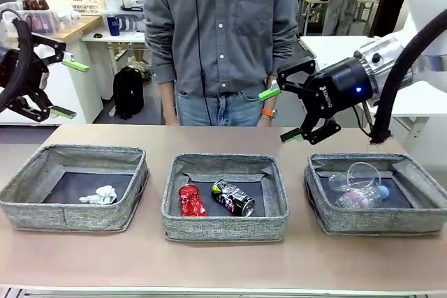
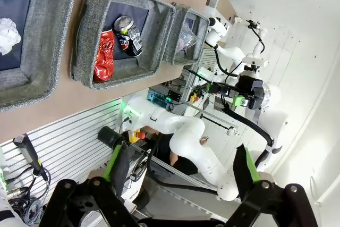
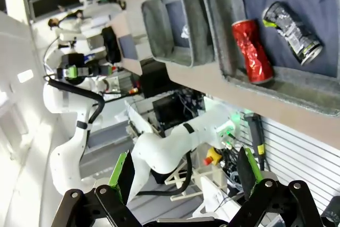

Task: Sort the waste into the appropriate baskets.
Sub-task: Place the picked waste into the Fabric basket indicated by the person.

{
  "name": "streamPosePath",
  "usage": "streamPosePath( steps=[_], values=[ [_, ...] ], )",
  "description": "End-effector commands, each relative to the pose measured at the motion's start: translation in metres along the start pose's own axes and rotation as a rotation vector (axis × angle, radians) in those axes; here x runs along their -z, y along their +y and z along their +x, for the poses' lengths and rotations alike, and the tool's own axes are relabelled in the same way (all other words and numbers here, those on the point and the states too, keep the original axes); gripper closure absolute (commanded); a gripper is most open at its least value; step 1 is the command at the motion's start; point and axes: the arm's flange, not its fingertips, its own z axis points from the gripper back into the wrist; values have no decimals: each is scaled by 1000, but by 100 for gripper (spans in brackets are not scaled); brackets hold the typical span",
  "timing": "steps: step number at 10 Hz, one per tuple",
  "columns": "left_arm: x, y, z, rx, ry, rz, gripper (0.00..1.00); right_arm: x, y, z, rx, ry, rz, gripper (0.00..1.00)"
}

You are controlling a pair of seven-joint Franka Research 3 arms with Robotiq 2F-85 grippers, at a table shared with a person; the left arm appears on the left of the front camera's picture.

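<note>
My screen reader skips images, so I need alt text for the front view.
Three grey baskets sit in a row on a table: the left basket holds crumpled white paper, the middle basket two crushed cans, the right basket clear plastics. Both robot hands hang open above, with a person behind.

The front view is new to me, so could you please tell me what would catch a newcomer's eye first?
Three grey baskets stand in a row on the table, and the middle basket draws the eye with its red crushed can beside a dark black-silver crushed can. Crumpled white paper lies in the left one, and a clear plastic cup and bottle in the right one. Both open grippers, left and right, hang raised at the sides, with a person standing behind the table.
</note>
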Motion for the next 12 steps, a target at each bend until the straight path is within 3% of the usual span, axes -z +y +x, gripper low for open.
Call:
streamPosePath(
  steps=[1,12],
  values=[
    [0,-1,-1,4,-7,-12,0,-4,1,3,-16,12,-8,0],
    [0,-1,-1,4,-7,-12,0,-4,1,3,-16,12,-8,0]
  ],
)
